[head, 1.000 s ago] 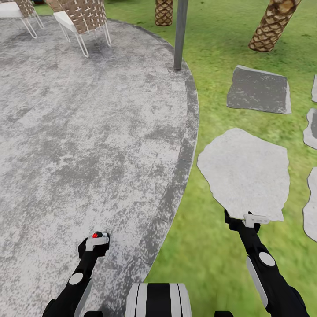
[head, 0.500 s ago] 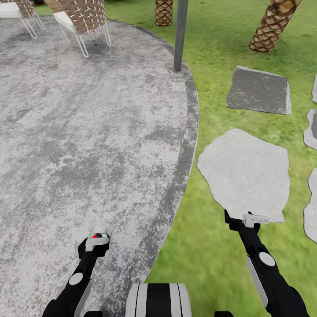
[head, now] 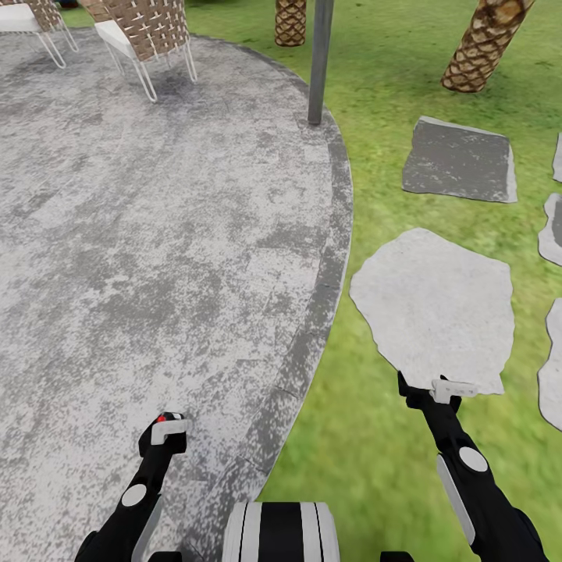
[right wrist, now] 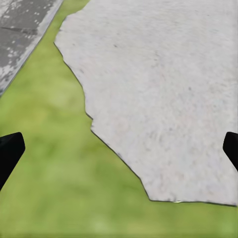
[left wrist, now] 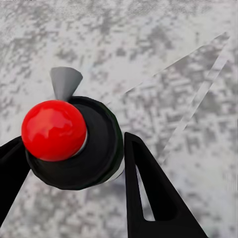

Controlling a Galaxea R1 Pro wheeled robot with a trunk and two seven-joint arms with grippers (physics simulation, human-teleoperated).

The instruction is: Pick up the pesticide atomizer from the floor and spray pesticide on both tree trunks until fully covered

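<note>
Since the earlier frames the left gripper (head: 165,428) has shifted slightly to the left in the head view; the rest of the scene holds position. The left jaws are clenched on the pesticide atomizer (left wrist: 74,141), which sits between the two black fingers (left wrist: 148,188) above the grey paved patio (head: 156,234). The atomizer shows a round black body, a glossy red ball cap and a grey cone-shaped nozzle. In the head view only its red top is visible at the gripper.

The right gripper (head: 445,388) hangs over the lawn (head: 367,453) at the near edge of a pale stepping stone (head: 437,304); its jaws stand wide apart and hold nothing.

The patio's darker curved border runs between the two arms. A grey pole (head: 318,62) stands on that border ahead. Woven chairs (head: 148,35) sit at the far left of the patio. Two palm trunks (head: 484,43) rise from the grass beyond. More stepping stones lie to the right, with open grass between.
</note>
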